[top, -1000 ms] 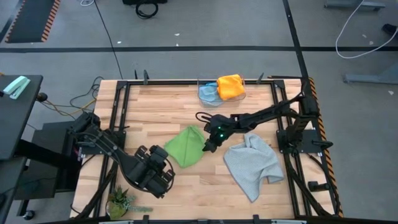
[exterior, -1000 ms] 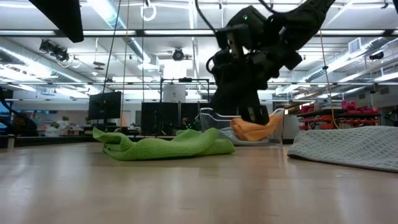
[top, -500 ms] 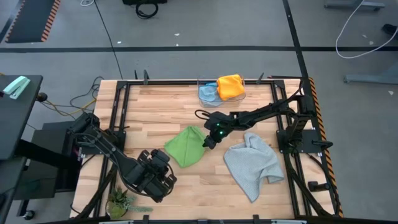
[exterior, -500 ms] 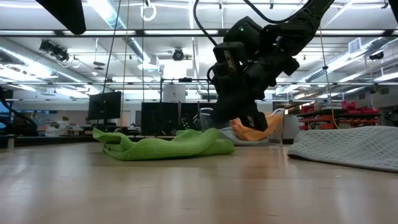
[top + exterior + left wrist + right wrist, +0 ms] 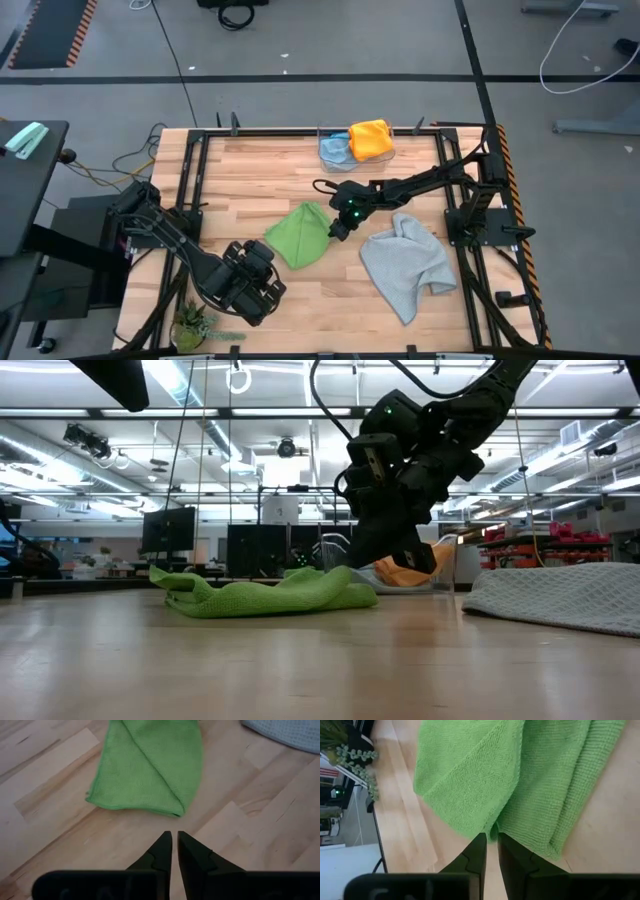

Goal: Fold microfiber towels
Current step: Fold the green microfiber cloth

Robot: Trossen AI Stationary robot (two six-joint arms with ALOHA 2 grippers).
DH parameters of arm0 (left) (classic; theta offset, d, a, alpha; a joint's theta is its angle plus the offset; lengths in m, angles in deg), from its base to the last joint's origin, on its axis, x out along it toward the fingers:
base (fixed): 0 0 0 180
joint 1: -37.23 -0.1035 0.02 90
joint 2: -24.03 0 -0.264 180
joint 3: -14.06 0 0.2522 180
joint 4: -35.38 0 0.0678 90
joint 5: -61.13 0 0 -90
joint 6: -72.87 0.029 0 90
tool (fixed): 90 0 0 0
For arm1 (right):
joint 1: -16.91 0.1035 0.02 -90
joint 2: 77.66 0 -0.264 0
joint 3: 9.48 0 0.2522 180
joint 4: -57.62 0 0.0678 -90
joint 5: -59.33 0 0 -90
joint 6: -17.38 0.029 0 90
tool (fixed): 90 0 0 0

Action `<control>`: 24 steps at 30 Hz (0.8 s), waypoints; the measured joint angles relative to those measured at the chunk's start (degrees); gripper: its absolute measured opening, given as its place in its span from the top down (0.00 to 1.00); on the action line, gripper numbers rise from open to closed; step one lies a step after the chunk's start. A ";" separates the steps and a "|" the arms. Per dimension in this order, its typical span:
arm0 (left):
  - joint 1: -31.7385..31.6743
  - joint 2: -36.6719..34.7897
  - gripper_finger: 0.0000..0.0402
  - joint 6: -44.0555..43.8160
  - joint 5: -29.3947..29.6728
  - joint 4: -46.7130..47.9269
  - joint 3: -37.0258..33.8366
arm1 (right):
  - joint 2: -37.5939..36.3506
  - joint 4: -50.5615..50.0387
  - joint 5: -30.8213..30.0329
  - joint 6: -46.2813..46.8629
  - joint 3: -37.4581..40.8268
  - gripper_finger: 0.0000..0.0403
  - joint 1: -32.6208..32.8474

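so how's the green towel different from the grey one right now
The green towel lies folded over into a compact shape mid-table, with the right gripper at its edge; the grey towel sprawls rumpled and larger, with no gripper at it. Both lie on the wooden table.

Four towels (green, grey, blue, orange); two arms; one plant

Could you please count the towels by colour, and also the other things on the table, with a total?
Green towel: 1
Grey towel: 1
Yellow-orange towel: 1
Light blue towel: 1
Clear container holding the yellow-orange and light blue towels: 1
Small plant at the table's near left corner: 1
Total: 6 things, 4 of them towels.
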 joint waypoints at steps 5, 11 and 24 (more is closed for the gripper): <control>0.00 0.00 0.92 0.09 0.03 -0.07 -0.02 | 0.64 0.42 -0.02 0.31 -0.03 0.86 0.07; 0.00 0.00 0.92 0.10 0.17 -0.54 0.00 | 1.69 3.23 0.22 1.42 -0.04 0.86 0.15; -0.13 0.02 0.93 1.64 0.42 -2.25 0.00 | 3.08 4.14 0.54 1.64 -0.02 0.86 1.25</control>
